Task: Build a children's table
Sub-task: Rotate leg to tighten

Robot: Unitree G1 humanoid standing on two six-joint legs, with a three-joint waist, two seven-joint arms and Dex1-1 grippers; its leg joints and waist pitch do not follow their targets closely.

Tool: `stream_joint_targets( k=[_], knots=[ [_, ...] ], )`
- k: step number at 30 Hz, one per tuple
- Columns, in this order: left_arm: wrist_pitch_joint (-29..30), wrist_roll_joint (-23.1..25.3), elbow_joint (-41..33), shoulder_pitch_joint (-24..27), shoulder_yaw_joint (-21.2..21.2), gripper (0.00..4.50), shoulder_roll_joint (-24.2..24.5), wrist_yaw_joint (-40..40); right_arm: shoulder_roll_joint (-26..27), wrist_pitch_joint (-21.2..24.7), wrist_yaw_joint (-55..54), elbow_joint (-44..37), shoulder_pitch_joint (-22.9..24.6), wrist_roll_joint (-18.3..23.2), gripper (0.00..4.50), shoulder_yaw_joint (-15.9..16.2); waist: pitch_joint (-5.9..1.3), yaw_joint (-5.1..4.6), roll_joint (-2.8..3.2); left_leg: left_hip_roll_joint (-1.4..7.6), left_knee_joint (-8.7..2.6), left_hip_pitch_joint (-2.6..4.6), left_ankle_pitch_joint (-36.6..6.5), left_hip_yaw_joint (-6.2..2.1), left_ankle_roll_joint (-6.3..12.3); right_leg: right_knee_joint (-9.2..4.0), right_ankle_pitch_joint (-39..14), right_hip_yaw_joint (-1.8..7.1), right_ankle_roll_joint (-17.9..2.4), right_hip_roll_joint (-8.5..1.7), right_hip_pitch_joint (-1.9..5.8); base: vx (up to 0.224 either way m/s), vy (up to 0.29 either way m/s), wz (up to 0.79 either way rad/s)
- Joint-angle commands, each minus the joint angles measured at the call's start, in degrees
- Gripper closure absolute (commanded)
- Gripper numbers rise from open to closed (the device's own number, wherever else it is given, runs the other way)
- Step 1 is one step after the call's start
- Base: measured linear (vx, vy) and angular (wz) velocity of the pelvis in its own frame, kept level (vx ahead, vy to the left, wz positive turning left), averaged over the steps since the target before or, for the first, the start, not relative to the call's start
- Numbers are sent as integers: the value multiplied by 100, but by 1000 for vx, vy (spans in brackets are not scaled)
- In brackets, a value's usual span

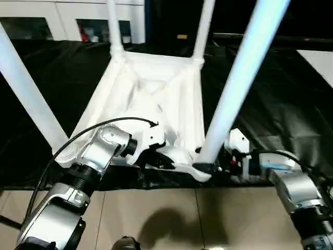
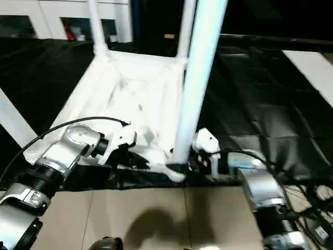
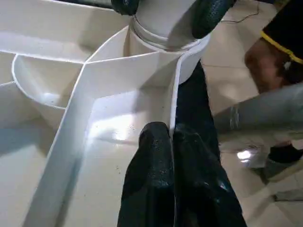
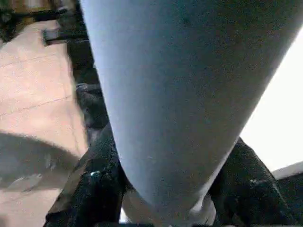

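Observation:
The children's table lies upside down on a black cloth, its white ribbed top (image 1: 156, 94) facing up with four legs standing in the corner sockets. My left gripper (image 3: 171, 135) is shut on the thin rim wall of the top at its near edge, close to the near right socket (image 3: 161, 42). My right gripper (image 1: 208, 165) is closed around the base of the near right leg (image 1: 239, 78), one black finger (image 4: 94, 189) on each side, touching it. The near left leg (image 1: 26, 94) and the two far legs (image 1: 114, 26) stand untouched.
The black cloth (image 1: 62, 78) covers the work surface, and beige tiled floor (image 1: 156, 213) begins just past the table's near edge. White cabinets (image 1: 52, 21) line the back. A person's leg (image 3: 265, 59) shows at the right of my left wrist view.

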Motion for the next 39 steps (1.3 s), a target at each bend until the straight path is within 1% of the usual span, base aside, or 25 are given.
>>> stream_joint_targets(
  k=[1,2,3,4,5,7,8,9,11,15,16,17,18,21,22,23,25,27,28,31,32,34,37,38,39],
  knots=[
    [436,-100,-470,32,328,450,-521,1205,864,217,-1347,840,-271,-243,252,212,-235,-58,-9,320,-471,91,-2208,-186,-100,-563,-2529,255,-1076,-448,112,0,0,0],
    [436,-100,-470,32,328,450,-521,1205,864,217,-1347,840,-271,-243,253,212,-222,-113,-10,313,-498,43,-2265,-213,-192,-549,-2635,234,-1042,-447,135,-68,16,-26],
    [522,-94,-543,68,369,450,-575,1354,990,233,-1630,995,-344,-296,254,153,-227,-172,-21,290,-527,3,-2436,-265,-330,-566,-2974,178,-861,-432,172,-68,16,-26],
    [590,-81,-594,95,402,450,-654,1519,1125,247,-1913,1148,-413,-323,254,90,-225,-207,-21,282,-527,3,-2485,-268,-348,-591,-3034,183,-807,-432,161,-58,29,-30],
    [637,-70,-628,113,421,450,-719,1646,1227,253,-2123,1258,-462,-336,254,40,-244,-228,-11,290,-516,31,-2470,-277,-336,-620,-2859,195,-804,-445,149,-21,30,-19],
    [712,-58,-699,151,441,450,-857,1847,1421,272,-2477,1429,-554,-336,255,-39,-245,-219,-26,276,-477,109,-2387,-215,-175,-657,-2410,244,-909,-419,86,-11,15,-9],
    [712,-58,-699,151,441,450,-857,1847,1421,272,-2477,1429,-554,-336,255,-39,-245,-222,-23,287,-477,118,-2323,-199,-144,-637,-2239,264,-975,-416,69,0,0,0],
    [779,-35,-756,185,441,450,-972,2005,1583,281,-2748,1582,-638,-338,255,-100,-230,-243,-18,279,-491,79,-2228,-198,-116,-614,-2143,256,-1017,-399,93,0,0,0],
    [878,40,-858,243,426,450,-1163,2329,1883,211,-3154,1872,-793,-374,255,-201,-253,-251,-18,283,-488,92,-2211,-191,-120,-607,-2075,253,-1030,-394,95,0,0,0],
    [972,163,-898,246,399,450,-1379,2765,2174,50,-3446,2182,-953,-512,255,-211,-237,-281,-28,267,-477,111,-2247,-164,-66,-613,-1992,282,-1061,-375,72,0,0,0],
    [992,199,-893,235,379,450,-1435,2871,2240,-2,-3530,2265,-994,-543,220,-216,-246,-266,-17,265,-472,117,-2230,-166,-70,-610,-1996,279,-1059,-382,79,0,0,0],
    [992,199,-893,235,379,450,-1435,2871,2240,-2,-3530,2265,-994,-543,220,-216,-246,-265,-16,268,-472,125,-2216,-160,-63,-619,-1977,285,-1054,-381,72,0,0,0],
    [992,199,-893,235,379,450,-1435,2871,2240,-2,-3530,2265,-994,-543,185,-216,-248,-255,-18,266,-467,127,-2185,-153,-35,-616,-1894,289,-1051,-372,77,0,0,0],
    [997,203,-909,225,337,450,-1523,2983,2320,-144,-3548,2337,-1023,-532,180,-215,-254,-254,-17,262,-468,123,-2191,-149,-1,-610,-1853,289,-1051,-365,86,0,0,0],
    [944,202,-897,222,329,450,-1515,2958,2300,-189,-3519,2322,-1022,-557,173,-201,-265,-247,-3,264,-466,125,-2164,-152,2,-605,-1831,290,-1051,-368,94,0,0,0],
    [922,204,-897,224,323,450,-1507,2941,2290,-218,-3520,2329,-1028,-587,145,-193,-271,-247,0,267,-466,128,-2123,-147,11,-604,-1760,289,-1058,-361,88,0,0,0],
    [807,215,-881,234,315,450,-1416,2831,2150,-377,-3501,2244,-1005,-711,145,-154,-298,-242,-3,265,-458,115,-2055,-143,22,-590,-1668,287,-1067,-362,110,0,0,0],
    [734,209,-872,238,301,450,-1341,2714,2018,-483,-3399,2095,-942,-745,145,-134,-294,-228,3,267,-454,126,-2050,-135,49,-601,-1709,292,-1061,-364,96,0,0,0],
    [664,237,-800,210,309,450,-1256,2658,1823,-519,-3199,1765,-780,-712,145,-139,-323,-212,-23,266,-448,124,-1986,-134,69,-597,-1688,286,-1044,-360,124,0,0,0],
    [544,288,-654,146,323,450,-1145,2641,1532,-526,-2883,1220,-491,-614,145,-145,-361,-147,-31,275,-409,139,-1715,-104,187,-562,-1253,301,-1066,-352,136,0,0,0],
    [499,305,-588,113,335,450,-1112,2650,1423,-478,-2776,963,-349,-537,145,-171,-394,-126,-34,273,-386,147,-1547,-90,260,-532,-996,302,-1141,-349,149,0,0,0],
    [409,315,-447,43,359,450,-1042,2623,1139,-408,-2484,363,-5,-355,145,-217,-412,-55,-50,257,-348,119,-1170,-69,448,-495,-565,294,-1183,-339,196,0,0,0],
    [335,325,-320,-16,380,450,-997,2614,876,-361,-2253,-132,309,-185,145,-315,-451,0,-45,251,-323,96,-984,-60,524,-461,-420,275,-1216,-342,229,0,0,0],
    [285,328,-257,-39,377,450,-977,2584,715,-306,-2116,-413,499,-75,145,-389,-461,17,-9,266,-316,108,-976,-58,502,-457,-439,268,-1242,-349,219,0,0,0],
    [239,330,-198,-60,363,450,-959,2531,544,-271,-1985,-659,685,16,145,-478,-457,27,-24,261,-311,97,-1009,-58,496,-469,-472,259,-1208,-330,243,0,0,0]
  ],
)
